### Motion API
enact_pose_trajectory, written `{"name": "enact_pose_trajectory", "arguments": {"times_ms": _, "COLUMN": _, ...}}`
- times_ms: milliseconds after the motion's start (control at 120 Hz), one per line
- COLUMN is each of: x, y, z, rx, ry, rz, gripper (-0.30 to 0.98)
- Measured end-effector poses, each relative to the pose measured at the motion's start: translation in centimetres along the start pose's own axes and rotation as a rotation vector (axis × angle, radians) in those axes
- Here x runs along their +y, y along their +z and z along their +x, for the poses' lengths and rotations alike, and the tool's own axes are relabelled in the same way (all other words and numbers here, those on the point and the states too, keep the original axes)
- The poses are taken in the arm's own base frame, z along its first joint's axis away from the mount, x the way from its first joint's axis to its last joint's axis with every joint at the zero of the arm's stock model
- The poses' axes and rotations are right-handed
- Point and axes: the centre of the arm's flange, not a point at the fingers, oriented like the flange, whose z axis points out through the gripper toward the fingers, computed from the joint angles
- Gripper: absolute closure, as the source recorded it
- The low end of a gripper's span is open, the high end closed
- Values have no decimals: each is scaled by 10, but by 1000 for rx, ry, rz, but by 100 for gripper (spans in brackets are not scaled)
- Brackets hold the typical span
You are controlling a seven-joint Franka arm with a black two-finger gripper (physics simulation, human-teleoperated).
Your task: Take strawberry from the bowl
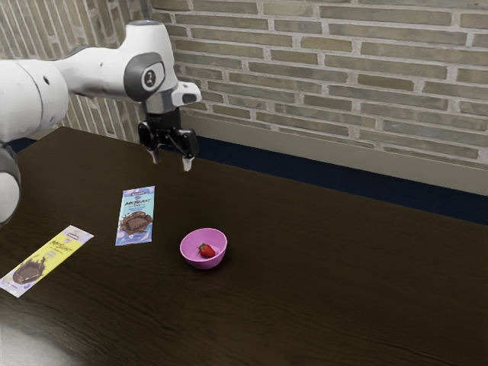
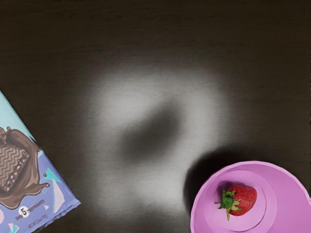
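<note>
My gripper (image 1: 172,162) hangs high above the table in the exterior view, open, its two fingertips apart with nothing between them. A red strawberry (image 1: 207,250) with green leaves lies inside the pink bowl (image 1: 193,259), which stands on the table toward the exterior view's right from the gripper and well below it. From the hand's camera, the strawberry (image 2: 243,199) rests on the bottom of the bowl (image 2: 296,194), leaves at one side.
A blue chocolate packet (image 1: 136,216) lies flat near the bowl, between it and the arm's side. Farther toward the exterior view's left is a yellow packet (image 1: 46,260). The blue packet (image 2: 24,179) also appears in the wrist view. A brick wall (image 1: 343,84) rises behind the dark table (image 1: 343,290).
</note>
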Motion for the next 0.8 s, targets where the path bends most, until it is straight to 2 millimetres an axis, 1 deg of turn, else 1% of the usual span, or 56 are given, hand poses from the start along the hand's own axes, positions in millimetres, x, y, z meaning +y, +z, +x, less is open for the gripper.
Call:
{"name": "enact_pose_trajectory", "arguments": {"times_ms": 42, "x": 6, "y": 8, "z": 5, "rx": 13, "ry": -33, "rz": -5, "gripper": 2}}
{"name": "enact_pose_trajectory", "arguments": {"times_ms": 117, "x": 14, "y": 16, "z": 11, "rx": 40, "ry": -131, "rz": -14, "gripper": 2}}
{"name": "enact_pose_trajectory", "arguments": {"times_ms": 200, "x": 24, "y": 29, "z": 19, "rx": 57, "ry": -248, "rz": -20, "gripper": 2}}
{"name": "enact_pose_trajectory", "arguments": {"times_ms": 358, "x": 37, "y": 59, "z": 32, "rx": 67, "ry": -457, "rz": -24, "gripper": 2}}
{"name": "enact_pose_trajectory", "arguments": {"times_ms": 450, "x": 47, "y": 69, "z": 38, "rx": 78, "ry": -562, "rz": -49, "gripper": 2}}
{"name": "enact_pose_trajectory", "arguments": {"times_ms": 550, "x": 57, "y": 95, "z": 47, "rx": 62, "ry": -684, "rz": -86, "gripper": 2}}
{"name": "enact_pose_trajectory", "arguments": {"times_ms": 608, "x": 59, "y": 110, "z": 50, "rx": 49, "ry": -751, "rz": -92, "gripper": 3}}
{"name": "enact_pose_trajectory", "arguments": {"times_ms": 692, "x": 58, "y": 122, "z": 50, "rx": 35, "ry": -837, "rz": -95, "gripper": 3}}
{"name": "enact_pose_trajectory", "arguments": {"times_ms": 800, "x": 52, "y": 144, "z": 39, "rx": 6, "ry": -939, "rz": -87, "gripper": 4}}
